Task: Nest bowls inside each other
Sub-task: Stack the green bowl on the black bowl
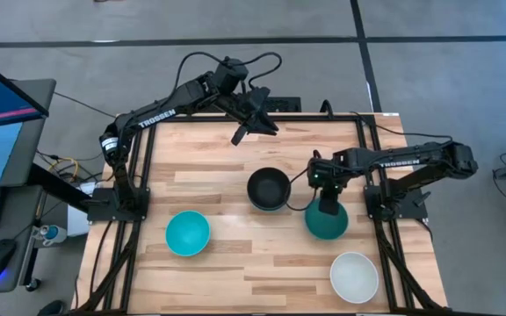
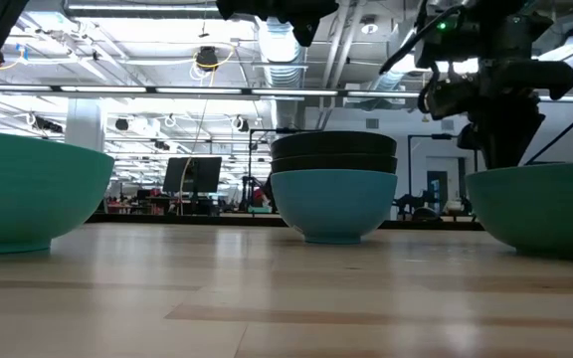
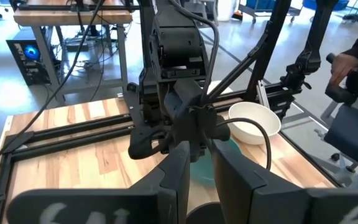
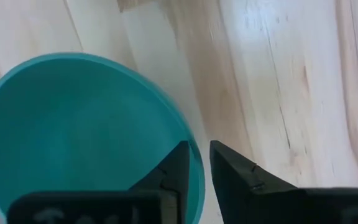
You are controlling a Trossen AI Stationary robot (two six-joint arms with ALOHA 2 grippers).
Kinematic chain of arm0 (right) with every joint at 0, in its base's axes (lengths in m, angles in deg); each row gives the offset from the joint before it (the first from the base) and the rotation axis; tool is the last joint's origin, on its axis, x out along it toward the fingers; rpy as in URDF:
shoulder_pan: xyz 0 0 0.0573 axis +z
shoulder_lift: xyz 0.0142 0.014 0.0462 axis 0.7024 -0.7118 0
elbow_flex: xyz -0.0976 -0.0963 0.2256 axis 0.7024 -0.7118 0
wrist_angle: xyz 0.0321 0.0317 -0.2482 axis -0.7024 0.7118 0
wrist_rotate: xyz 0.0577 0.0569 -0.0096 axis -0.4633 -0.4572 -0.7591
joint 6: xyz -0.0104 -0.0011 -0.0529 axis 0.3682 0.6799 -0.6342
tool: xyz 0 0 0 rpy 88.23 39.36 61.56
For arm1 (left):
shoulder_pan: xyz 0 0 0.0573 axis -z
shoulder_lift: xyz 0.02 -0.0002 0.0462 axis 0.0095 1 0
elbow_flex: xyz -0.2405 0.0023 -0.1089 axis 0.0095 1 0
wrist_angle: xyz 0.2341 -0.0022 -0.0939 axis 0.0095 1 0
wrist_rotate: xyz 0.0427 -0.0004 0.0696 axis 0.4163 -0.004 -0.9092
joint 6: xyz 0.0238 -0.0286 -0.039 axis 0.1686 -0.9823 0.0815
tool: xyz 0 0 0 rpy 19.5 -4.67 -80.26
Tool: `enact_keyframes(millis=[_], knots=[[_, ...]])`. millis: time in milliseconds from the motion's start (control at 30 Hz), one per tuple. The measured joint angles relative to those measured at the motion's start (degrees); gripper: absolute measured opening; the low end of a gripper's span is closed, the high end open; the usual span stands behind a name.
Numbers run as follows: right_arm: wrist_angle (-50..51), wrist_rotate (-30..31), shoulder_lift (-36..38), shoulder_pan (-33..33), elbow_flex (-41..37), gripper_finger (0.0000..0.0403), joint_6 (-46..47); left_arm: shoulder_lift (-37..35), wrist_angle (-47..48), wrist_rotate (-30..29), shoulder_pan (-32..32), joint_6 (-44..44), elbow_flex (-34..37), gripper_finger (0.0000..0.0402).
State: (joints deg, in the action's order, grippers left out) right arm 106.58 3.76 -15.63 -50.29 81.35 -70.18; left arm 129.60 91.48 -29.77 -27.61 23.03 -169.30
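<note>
- A stack of nested bowls (image 1: 268,189) stands near the middle of the worktop (image 1: 218,263). The low view shows a sky-blue bowl (image 2: 332,204) at the bottom with two black bowls (image 2: 333,151) set inside it, so three look nested already.
- Three bowls are not yet stacked: a turquoise bowl (image 1: 187,233) toward the front left of the worktop, a dark teal-green bowl (image 1: 327,219) just beside the stack toward the right edge, and a white bowl (image 1: 354,276) near the front right corner.
- By my judgement the task is about half done, with three bowls left to bring onto the stack.
- The right hand (image 1: 327,204) is down at the dark teal-green bowl. Its wrist view shows the two fingers (image 4: 178,163) straddling the bowl's rim (image 4: 194,155), one inside and one outside, narrowly apart; whether they are pressing on the rim I cannot tell.
- The left hand (image 1: 241,133) hangs above the back edge of the worktop, well apart from every bowl, with a narrow gap between its fingers and nothing held.
- All the bowls sit upright with their openings facing up. They are round, so none has a long axis across the worktop; the only axis is vertical, which suits dropping one straight into another.
</note>
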Motion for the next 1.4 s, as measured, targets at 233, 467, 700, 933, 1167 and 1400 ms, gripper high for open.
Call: enact_keyframes(millis=[233,467,700,933,1167,1400], knots=[[0.49,0.27,0.0,-0.62,0.02,0.0137,1.59,0.0,-1.63,0.11,-0.02,0.0,0.0,0.0057],[-0.13,0.57,0.0,0.62,0.0,0.0221,3.08,0.0,-2.49,0.11,-0.04,-0.31,0.0,0.0057],[-7.05,3.09,0.0,3.35,-2.28,0.0243,6.51,0.0,-2.34,0.13,-0.04,-0.62,0.0,0.0057],[-8.81,3.83,0.01,4.96,-6.47,0.0212,12.49,0.0,-2.32,0.13,-0.03,-0.62,0.0,0.0057],[-9.69,6.11,0.0,4.93,-6.15,0.0107,12.58,0.0,-2.32,0.13,-0.09,-0.88,0.0,0.0057],[-10.93,5.82,0.28,4.91,-8.01,0.0014,16.0,0.0,-2.26,0.15,-0.09,-3.12,0.0,0.0057]])
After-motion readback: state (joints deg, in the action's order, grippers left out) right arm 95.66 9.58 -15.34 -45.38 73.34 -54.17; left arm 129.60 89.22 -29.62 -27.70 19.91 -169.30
